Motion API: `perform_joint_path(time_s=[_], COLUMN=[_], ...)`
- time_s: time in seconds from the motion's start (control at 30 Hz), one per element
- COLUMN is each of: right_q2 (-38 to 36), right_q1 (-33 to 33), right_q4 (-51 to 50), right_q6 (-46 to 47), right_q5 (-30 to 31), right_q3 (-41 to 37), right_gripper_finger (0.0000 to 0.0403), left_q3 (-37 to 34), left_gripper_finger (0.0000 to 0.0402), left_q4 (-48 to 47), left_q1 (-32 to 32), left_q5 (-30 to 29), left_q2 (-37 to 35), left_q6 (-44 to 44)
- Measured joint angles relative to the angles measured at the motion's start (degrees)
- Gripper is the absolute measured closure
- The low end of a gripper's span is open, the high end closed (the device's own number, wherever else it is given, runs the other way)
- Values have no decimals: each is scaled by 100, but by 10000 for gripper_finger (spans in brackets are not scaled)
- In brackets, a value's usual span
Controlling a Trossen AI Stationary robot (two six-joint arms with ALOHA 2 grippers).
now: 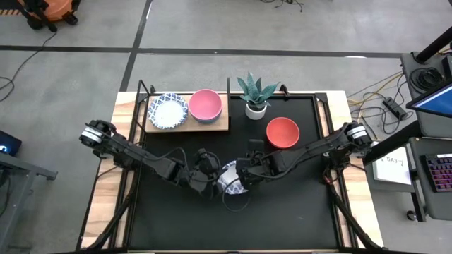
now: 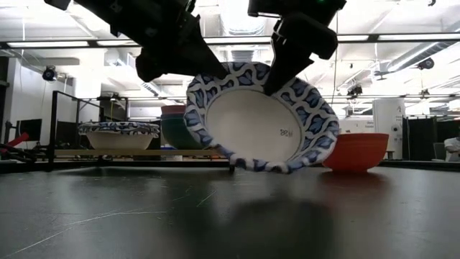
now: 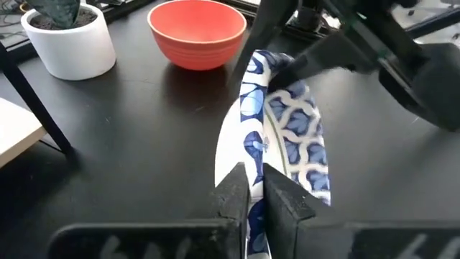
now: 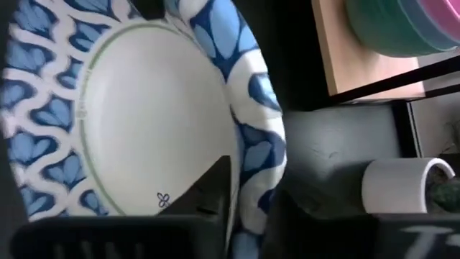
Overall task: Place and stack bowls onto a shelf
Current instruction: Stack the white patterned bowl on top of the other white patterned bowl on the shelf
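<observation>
A white bowl with a blue-and-white patterned rim (image 2: 251,122) hangs tilted on edge over the middle of the black table, its inside toward the near edge. My left gripper (image 1: 213,176) and my right gripper (image 1: 244,176) are both shut on its rim close together. A red bowl (image 1: 282,132) stands on the table at the far right. On the wooden shelf (image 1: 212,125) at the far left stand a patterned bowl (image 1: 168,111) and a pink bowl (image 1: 205,105) stacked on a green one (image 2: 176,133). My left gripper pinches the bowl's rim (image 3: 249,188) between its two fingers, one finger on the inner side and one on the outer. It comes slanting down from the table's left. The bowl stands on edge, clear of the table. My right gripper pinches the rim (image 4: 248,176) close beside my left gripper, one finger (image 4: 212,191) inside the bowl and one outside. It comes slanting down from the table's right, at the bowl's upper edge (image 2: 287,72). The bowl hangs tilted below it.
A white pot with a green plant (image 1: 255,97) stands at the far edge between the shelf and the red bowl. The shelf's black frame (image 1: 145,95) rises at the far left. Bare tabletop (image 1: 282,212) lies toward the near edge.
</observation>
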Motion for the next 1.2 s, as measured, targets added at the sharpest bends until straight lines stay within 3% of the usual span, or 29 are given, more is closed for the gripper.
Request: perform_joint_path(time_s=[0.27, 0.57, 0.87, 1.2], right_q2=[-250, -1120, -2105, -2857], right_q1=[-2, 0, 273, 717], right_q4=[48, 58, 283, 2479], right_q6=[27, 159, 341, 352], right_q5=[-85, -80, -75, -85], right_q3=[0, 0, -356, -2073], right_gripper_finger=[266, 255, 255, 255], left_q3=[0, 0, 0, 0], left_gripper_finger=[398, 401, 401, 401], left_q4=[-250, -1667, -3162, -3795], left_q1=[4, 229, 693, 1941], left_q5=[6, 8, -238, -284], left_q2=[-121, -1115, -2757, -4915], left_q6=[-62, -291, -14, 954])
